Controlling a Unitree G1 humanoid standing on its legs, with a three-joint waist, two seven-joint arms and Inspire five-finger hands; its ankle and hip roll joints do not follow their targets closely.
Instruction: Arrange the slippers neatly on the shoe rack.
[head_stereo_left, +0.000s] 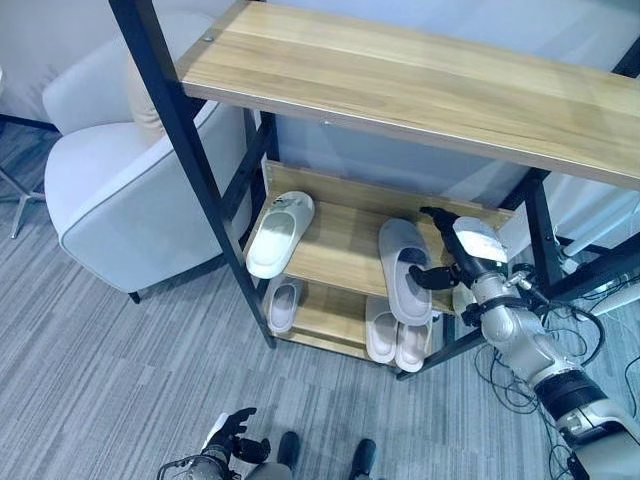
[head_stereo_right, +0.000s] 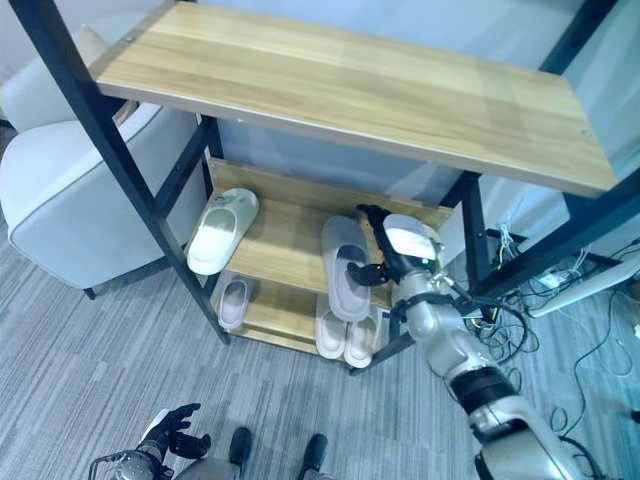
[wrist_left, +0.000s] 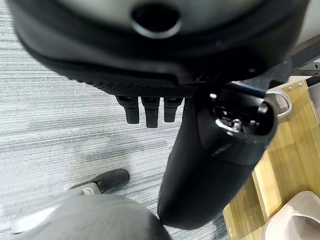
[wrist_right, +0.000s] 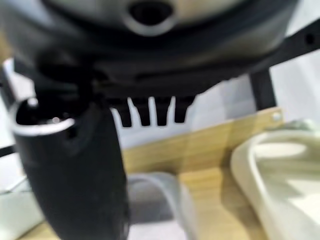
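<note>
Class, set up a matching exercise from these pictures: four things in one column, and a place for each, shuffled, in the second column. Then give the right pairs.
Things
1. white slipper
2. grey slipper
3. armchair
4. left hand

Places
A. beside the right hand, on the right of the middle shelf
B. on the floor, left of the rack
C. low over the carpet, away from the rack
D. left end of the middle shelf

Pairs: 1-D, 2-A, 3-B, 4-C
</note>
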